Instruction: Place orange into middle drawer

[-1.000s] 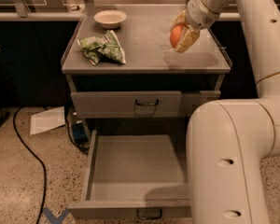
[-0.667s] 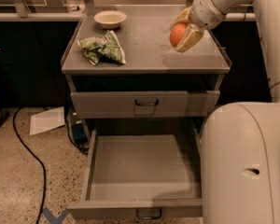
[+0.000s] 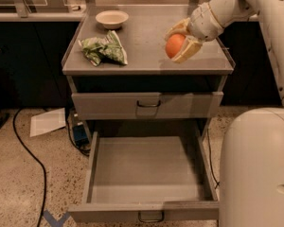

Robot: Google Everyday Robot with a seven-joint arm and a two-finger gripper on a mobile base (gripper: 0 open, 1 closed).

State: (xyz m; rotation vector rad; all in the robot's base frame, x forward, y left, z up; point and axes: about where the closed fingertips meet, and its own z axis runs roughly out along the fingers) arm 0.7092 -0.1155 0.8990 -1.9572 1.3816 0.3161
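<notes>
The orange (image 3: 174,45) is round and sits between the two cream fingers of my gripper (image 3: 178,43), which is shut on it. The gripper holds it just above the right part of the grey cabinet top (image 3: 146,41), near its front edge. The middle drawer (image 3: 149,171) is pulled wide open below, a shallow grey box with nothing in it; its front panel with a small loop handle (image 3: 150,216) is at the bottom of the view. The orange is above and behind the open drawer.
A pale cream bowl (image 3: 112,18) stands at the back left of the top. A green-and-white snack bag (image 3: 104,50) lies at the left. The closed upper drawer front (image 3: 146,105) has a dark loop handle. My white base (image 3: 255,169) fills the lower right. A black cable (image 3: 31,160) and paper (image 3: 47,122) lie on the floor.
The gripper with the orange has shifted slightly left and toward the cabinet top's front edge. My arm and base have shifted in view. The drawer has not moved.
</notes>
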